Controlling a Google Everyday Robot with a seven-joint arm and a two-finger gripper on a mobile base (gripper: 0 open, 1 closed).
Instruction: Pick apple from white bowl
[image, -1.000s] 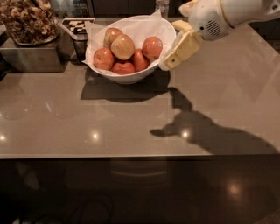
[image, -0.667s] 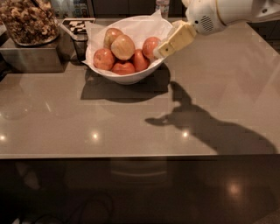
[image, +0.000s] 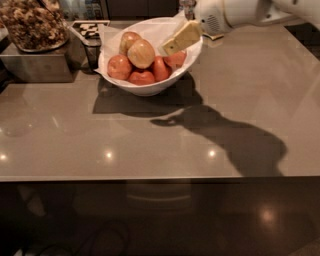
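Change: the gripper (image: 169, 47) has moved from beside the white bowl (image: 150, 89) to over its right rim, tip pointing down-left.
Apple: the apple (image: 141, 53) sits on top of the heap, resting on the redder apples (image: 142, 76), just left of the gripper tip.
Gripper state: spread wide.
Approach: it likely needs to carry on leftward, centre over the pale apple, then descend straight.
Risk: a slanted entry may nudge the red neighbours or snag the paper lining (image: 155, 30).

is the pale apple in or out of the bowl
In: the apple sits atop redder apples in the white bowl; the pincer hangs beside it over the bowl.
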